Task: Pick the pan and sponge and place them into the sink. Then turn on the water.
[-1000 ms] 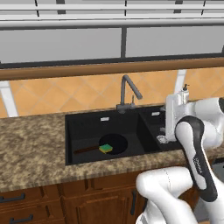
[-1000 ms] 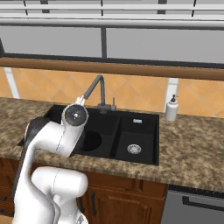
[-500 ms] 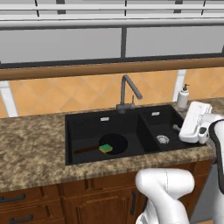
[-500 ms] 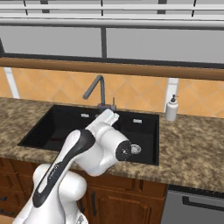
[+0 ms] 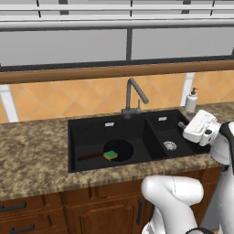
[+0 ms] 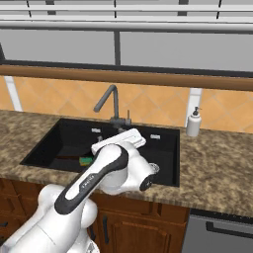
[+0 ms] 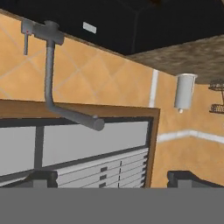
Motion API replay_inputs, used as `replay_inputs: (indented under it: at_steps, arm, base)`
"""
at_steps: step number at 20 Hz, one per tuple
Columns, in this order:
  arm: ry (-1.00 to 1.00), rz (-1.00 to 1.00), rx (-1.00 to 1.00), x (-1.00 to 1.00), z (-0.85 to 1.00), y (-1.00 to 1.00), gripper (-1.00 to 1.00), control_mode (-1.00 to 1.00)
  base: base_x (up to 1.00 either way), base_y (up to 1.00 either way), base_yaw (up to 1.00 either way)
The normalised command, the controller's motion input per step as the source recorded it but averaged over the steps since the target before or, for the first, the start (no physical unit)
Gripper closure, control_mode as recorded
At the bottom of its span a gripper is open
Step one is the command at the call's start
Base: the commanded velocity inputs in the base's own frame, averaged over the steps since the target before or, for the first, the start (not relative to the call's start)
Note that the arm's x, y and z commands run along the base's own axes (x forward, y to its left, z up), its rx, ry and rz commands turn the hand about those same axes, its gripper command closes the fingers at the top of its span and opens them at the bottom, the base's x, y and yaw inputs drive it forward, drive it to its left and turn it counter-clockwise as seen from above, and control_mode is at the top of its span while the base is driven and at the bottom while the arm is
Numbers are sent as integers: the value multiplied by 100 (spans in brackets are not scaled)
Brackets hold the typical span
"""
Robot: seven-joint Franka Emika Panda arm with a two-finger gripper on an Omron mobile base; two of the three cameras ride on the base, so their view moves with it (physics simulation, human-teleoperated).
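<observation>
The black pan (image 5: 119, 147) lies flat in the large basin of the sink (image 5: 87, 136), its brown handle pointing left. On the pan's near edge rests the green and yellow sponge (image 5: 109, 155), which peeks out beside my arm (image 6: 86, 161). My gripper (image 5: 183, 125) hangs over the right side of the small basin, open and holding nothing. In the hand view, which is rolled upside down, the gripper (image 7: 113, 178) faces the grey gooseneck faucet (image 7: 49, 74) and its small lever (image 7: 26, 38) from some way off. No water runs from the faucet (image 5: 133, 93).
A white soap dispenser (image 5: 191, 100) stands on the counter behind the small basin's right corner. The small basin's silver drain (image 5: 170, 146) lies below my hand. Speckled brown counter (image 5: 32, 151) surrounds the sink, with a tiled wall and window ledge behind.
My arm has shifted slightly right, and the hand has turned sideways over the small basin. The jaws have stayed open. Pan and sponge have not moved.
</observation>
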Motion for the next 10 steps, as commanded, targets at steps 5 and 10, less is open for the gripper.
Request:
replay_inputs:
  at_steps: [5, 10]
  arm:
    - [10, 1, 17, 65, 0, -1, -100, -100]
    - [0, 2, 5, 44, -2, -4, -100, -100]
  base:
    - [0, 0, 0]
    - [0, 0, 0]
